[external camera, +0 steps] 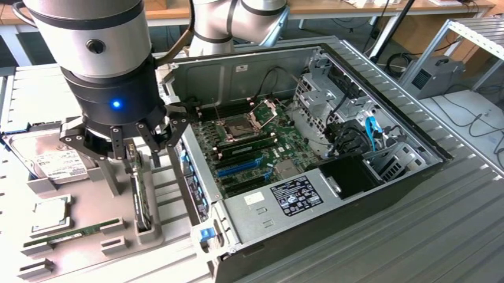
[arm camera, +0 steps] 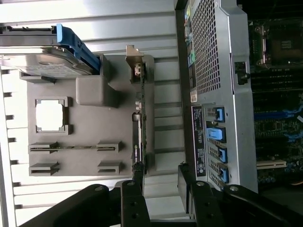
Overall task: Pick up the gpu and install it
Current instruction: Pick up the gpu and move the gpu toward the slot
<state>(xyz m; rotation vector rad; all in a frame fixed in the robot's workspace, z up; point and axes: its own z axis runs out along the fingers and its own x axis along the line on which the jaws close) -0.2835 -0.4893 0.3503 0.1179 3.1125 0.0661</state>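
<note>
The gray tray (arm camera: pixel 85 123) holds a hard drive (external camera: pixel 55 159), processor (external camera: pixel 51 215), RAM stick (external camera: pixel 75 233) and the gpu (external camera: pixel 141 203), which stands on edge nearest the open computer case (external camera: pixel 236 76). The claw (external camera: pixel 141 156) hangs over the gpu, fingers apart. The labels are unreadable.

Landmark: grey moulded plastic holder (external camera: pixel 153 233) (arm camera: pixel 90 127).

- **Case side:** The open black-and-silver metal computer case (external camera: pixel 378 88) (arm camera: pixel 222 71) lies just beside it, on the exterior view's right.
- **Slot nearest the case:** The green circuit-board gpu (external camera: pixel 141 203) (arm camera: pixel 138 137) stands on edge.
- **Over the gpu:** The black gripper (external camera: pixel 141 156) (arm camera: pixel 161 172) hangs above it.
- **Far end:** The silver boxy hard drive (external camera: pixel 55 162) (arm camera: pixel 42 59) rests here.
- **Middle recess:** The square silver processor chip (external camera: pixel 51 215) (arm camera: pixel 49 115) lies here.
- **Clips beside the recess:** The long narrow green RAM stick (external camera: pixel 75 232) (arm camera: pixel 73 147) lies here.
</note>
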